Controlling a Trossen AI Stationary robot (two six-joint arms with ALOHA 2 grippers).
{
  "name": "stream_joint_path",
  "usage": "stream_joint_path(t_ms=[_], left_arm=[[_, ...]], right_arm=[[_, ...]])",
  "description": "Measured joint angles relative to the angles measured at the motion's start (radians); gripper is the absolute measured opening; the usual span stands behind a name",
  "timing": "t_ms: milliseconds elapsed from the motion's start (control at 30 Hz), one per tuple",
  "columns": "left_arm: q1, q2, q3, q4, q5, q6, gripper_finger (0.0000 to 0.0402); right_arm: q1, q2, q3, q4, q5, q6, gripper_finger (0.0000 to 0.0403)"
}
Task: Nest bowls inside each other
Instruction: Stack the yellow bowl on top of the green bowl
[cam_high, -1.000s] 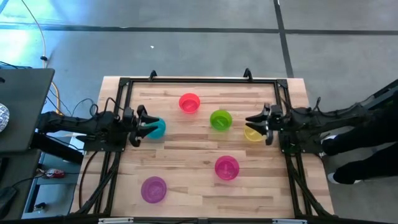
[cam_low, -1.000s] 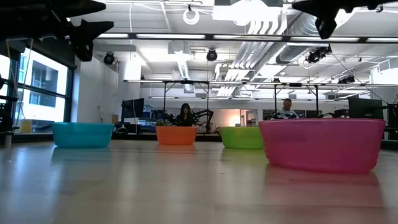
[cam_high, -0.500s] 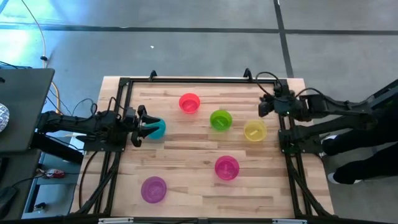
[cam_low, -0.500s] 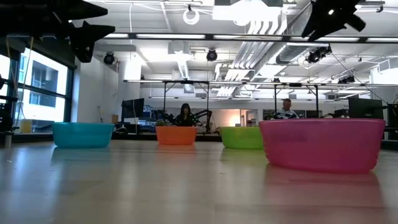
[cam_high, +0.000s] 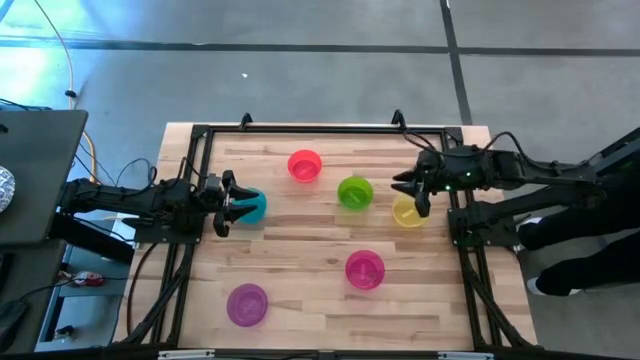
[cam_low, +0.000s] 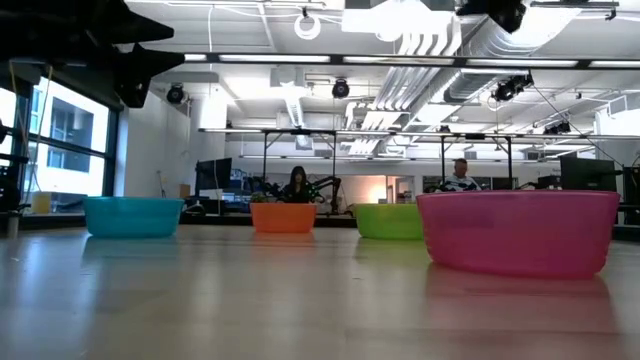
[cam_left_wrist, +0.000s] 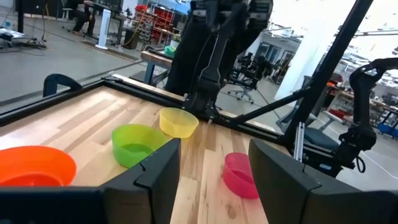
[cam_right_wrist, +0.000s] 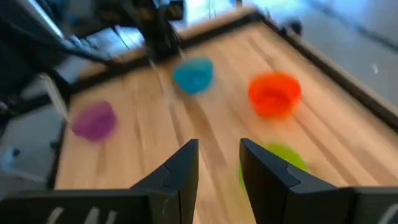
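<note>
Where the high view looks straight down, the surface (cam_high: 300, 225) is a pale wood-plank top framed by black metal rails, standing on a grey concrete floor crossed by dark seam lines.

Bowls, six, all separate, none nested:
- red bowl (cam_high: 304, 165), upper centre of the high view.
- green bowl (cam_high: 355, 192), just right of and below the red one.
- yellow bowl (cam_high: 408, 212), right of the green one, partly under the right tool.
- teal bowl (cam_high: 251, 205), left of centre, at the left tool's tips.
- magenta-pink bowl (cam_high: 365, 269), lower centre-right.
- purple bowl (cam_high: 247, 304), lower left.

Arms:
- left tool (cam_high: 226, 201): at the left edge of the surface, fingers spread apart, holding nothing, tips just beside the teal bowl.
- right tool (cam_high: 415, 190): at the right edge, above the upper rim of the yellow bowl, fingers parted, holding nothing.

Room, low view: open-plan workspace with white ceiling ducts, strip lights, tall windows at the left of the frame, and desks with monitors in the distance. Two seated persons show far back, one (cam_low: 298, 184) behind the red bowl and one (cam_low: 460, 176) further right. A dark side table stands at the left edge of the high view.

Writing: no brand, label or lettering can be read.
</note>
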Motion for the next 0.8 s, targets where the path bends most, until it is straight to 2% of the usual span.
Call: stream_joint_path(t_ms=[100, 200, 233, 267, 367, 500, 600, 700, 800], left_arm=[[0.000, 0.000, 0.000, 0.000, 0.000, 0.000, 0.0180], [0.000, 0.000, 0.000, 0.001, -0.001, 0.000, 0.0180], [0.000, 0.000, 0.000, 0.001, -0.001, -0.001, 0.0180], [0.000, 0.000, 0.000, 0.001, -0.002, -0.001, 0.0180], [0.000, 0.000, 0.000, 0.009, -0.008, -0.013, 0.0180], [0.000, 0.000, 0.000, 0.010, -0.012, -0.018, 0.0180], [0.000, 0.000, 0.000, 0.009, -0.013, -0.027, 0.0180], [0.000, 0.000, 0.000, 0.009, -0.014, -0.027, 0.0180], [0.000, 0.000, 0.000, 0.011, -0.002, -0.027, 0.0180]], right_arm=[[-0.001, 0.000, 0.000, 0.108, 0.041, -0.022, 0.0108], [-0.001, 0.002, 0.000, 0.261, -0.043, -0.067, 0.0108], [0.000, 0.007, 0.000, 0.312, -0.040, -0.083, 0.0108], [0.002, 0.007, 0.000, 0.347, -0.024, -0.107, 0.0108], [-0.001, 0.006, 0.002, 0.385, 0.135, -0.151, 0.0108], [-0.001, -0.001, 0.003, 0.349, 0.332, -0.162, 0.0108], [-0.001, -0.012, 0.003, 0.282, 0.436, -0.143, 0.0108], [-0.001, -0.035, 0.004, 0.184, 0.498, -0.060, 0.0108], [-0.001, -0.060, 0.004, 0.039, 0.504, 0.035, 0.0108]])
